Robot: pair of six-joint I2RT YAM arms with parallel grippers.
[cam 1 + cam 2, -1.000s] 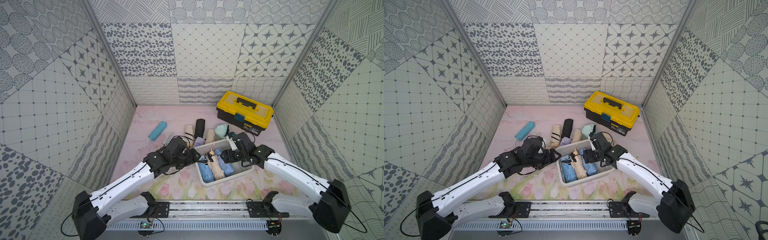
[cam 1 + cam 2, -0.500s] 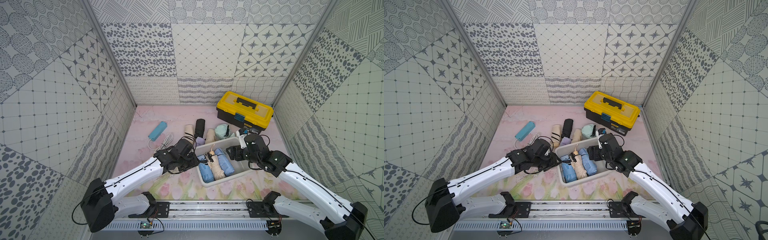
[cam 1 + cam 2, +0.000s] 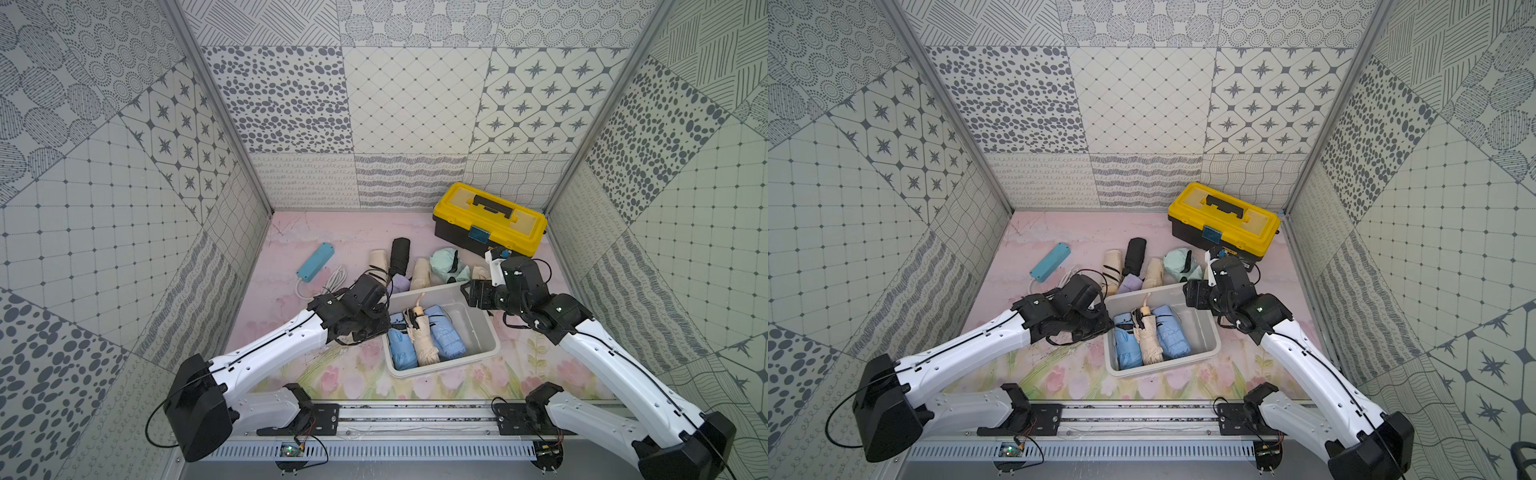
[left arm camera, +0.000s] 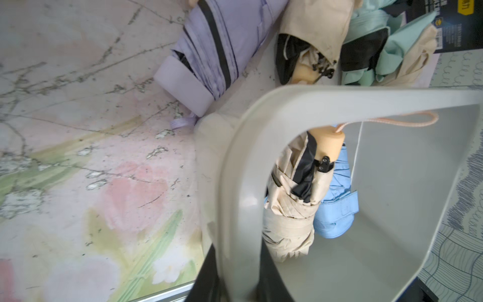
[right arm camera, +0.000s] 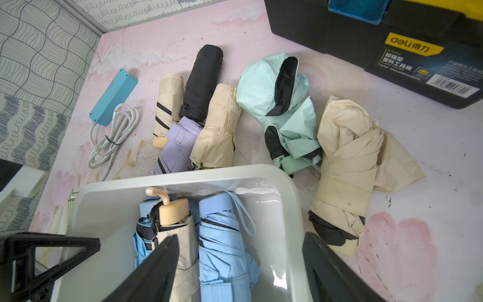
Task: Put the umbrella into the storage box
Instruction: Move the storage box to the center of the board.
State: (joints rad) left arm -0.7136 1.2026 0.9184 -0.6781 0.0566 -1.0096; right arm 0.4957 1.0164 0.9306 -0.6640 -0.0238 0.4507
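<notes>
The white storage box (image 3: 487,330) (image 3: 1207,332) sits in the middle of the floor. It holds a beige umbrella (image 3: 422,334) between two blue ones. My left gripper (image 3: 384,323) (image 4: 239,282) is shut on the box's left rim (image 4: 243,167), one finger outside and one inside. My right gripper (image 3: 467,291) (image 5: 240,261) hangs open over the box's far right corner, holding nothing. Behind the box lie several folded umbrellas: a black umbrella (image 5: 203,81), a lilac one (image 5: 177,146), a mint one (image 5: 277,99), and a beige umbrella (image 5: 347,162) by the box's right side.
A yellow-lidded black toolbox (image 3: 490,218) stands at the back right. A blue power strip (image 3: 316,262) with a coiled white cord (image 3: 334,277) lies at the back left. Patterned walls close in three sides, and the arms' rail runs along the front.
My left gripper has moved down to the box's left rim and shut on it. The right gripper has drawn back from over the umbrellas in the box to its far right corner, staying open.
</notes>
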